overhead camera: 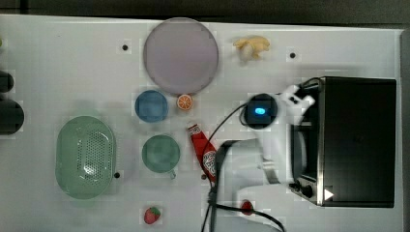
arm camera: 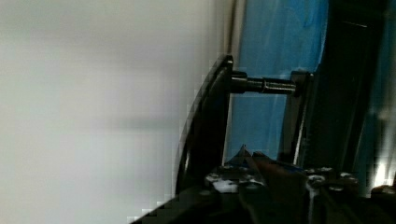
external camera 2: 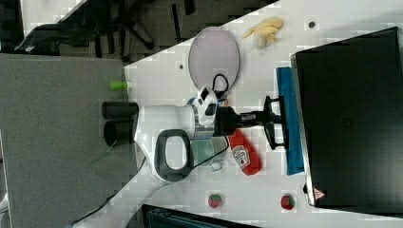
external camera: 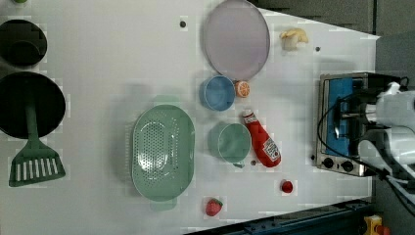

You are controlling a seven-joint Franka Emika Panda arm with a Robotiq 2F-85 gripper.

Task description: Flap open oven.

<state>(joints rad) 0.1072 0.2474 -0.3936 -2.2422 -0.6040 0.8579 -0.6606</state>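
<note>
Your boxy toaster oven (overhead camera: 358, 140), black on top with a silver metal frame and a blue-tinted glass door, sits at the top view's right edge of the white table (overhead camera: 72, 63). In the right view the black gripper (external camera 2: 274, 124) reaches steeply down toward the oven's front, its fingers clamped on the dark bar handle (external camera 2: 281, 122), which stands just off the blue glass on two short posts. The wrist view shows that handle (arm camera: 205, 135) close up beside the blue door. Near the arm lies a red ketchup bottle (overhead camera: 204, 152), beside a green cup (overhead camera: 160, 152).
</note>
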